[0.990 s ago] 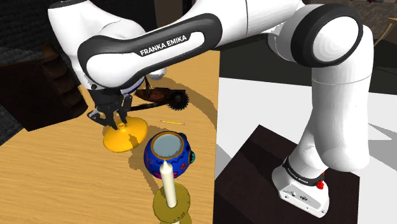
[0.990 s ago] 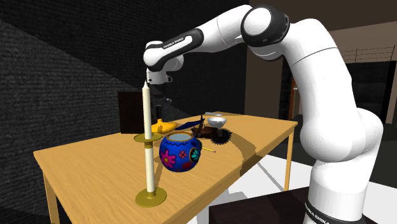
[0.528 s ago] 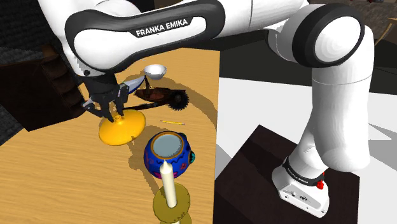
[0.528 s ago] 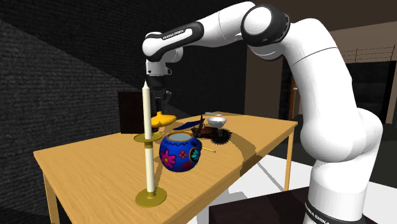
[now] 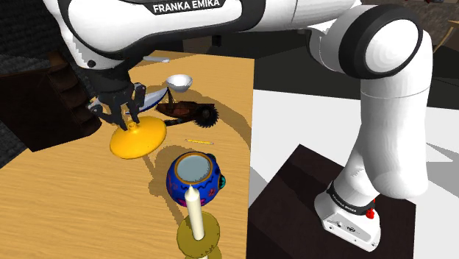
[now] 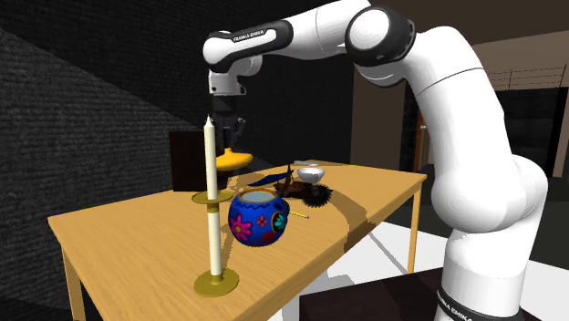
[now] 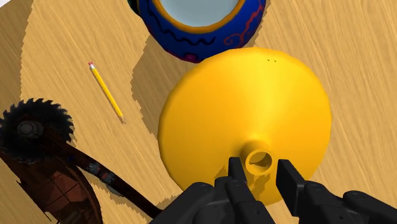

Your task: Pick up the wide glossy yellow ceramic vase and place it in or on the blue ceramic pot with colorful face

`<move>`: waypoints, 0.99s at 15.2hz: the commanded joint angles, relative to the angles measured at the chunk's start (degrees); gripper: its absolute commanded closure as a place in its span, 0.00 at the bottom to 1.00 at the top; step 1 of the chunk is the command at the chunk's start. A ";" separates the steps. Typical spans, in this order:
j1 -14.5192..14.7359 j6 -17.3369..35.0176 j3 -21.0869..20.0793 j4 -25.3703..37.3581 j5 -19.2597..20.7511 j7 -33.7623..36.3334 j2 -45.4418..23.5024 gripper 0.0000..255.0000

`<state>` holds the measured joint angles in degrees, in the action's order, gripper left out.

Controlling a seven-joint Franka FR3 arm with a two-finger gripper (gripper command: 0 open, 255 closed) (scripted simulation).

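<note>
A: Surface, room?
B: Wooden table; dark wall in the second exterior view.
A: The vase?
B: Yellow vase hangs beside the blue pot; the wrist view shows the gripper clamped on its neck.

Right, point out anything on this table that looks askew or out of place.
Nothing spilled or broken. The wide yellow vase hangs above the wooden table, clasped at its narrow neck by the gripper. A dark toothed saw-like tool lies flat beside a loose yellow pencil, odd company for pottery.
</note>
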<state>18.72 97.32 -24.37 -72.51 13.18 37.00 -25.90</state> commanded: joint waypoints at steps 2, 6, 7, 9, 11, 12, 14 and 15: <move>0.49 -2.89 -0.04 3.24 0.08 -0.18 -0.33 1.00; -2.24 -0.87 -1.01 -6.93 -3.00 -0.57 8.33 1.00; -3.02 -0.23 -1.21 -10.10 -4.09 -0.84 11.08 1.00; -4.32 0.70 -1.46 -15.85 -6.33 -1.58 16.42 1.00; -5.25 1.19 -1.44 -20.96 -8.61 -2.53 21.60 1.00; -5.58 1.28 -1.34 -23.31 -9.74 -3.05 24.14 1.00; -6.02 1.17 -0.99 -27.65 -11.92 -4.15 29.12 1.00; -6.12 0.98 -0.73 -29.65 -12.96 -4.71 31.57 1.00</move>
<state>12.69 98.27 -25.21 -99.75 1.36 32.68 3.04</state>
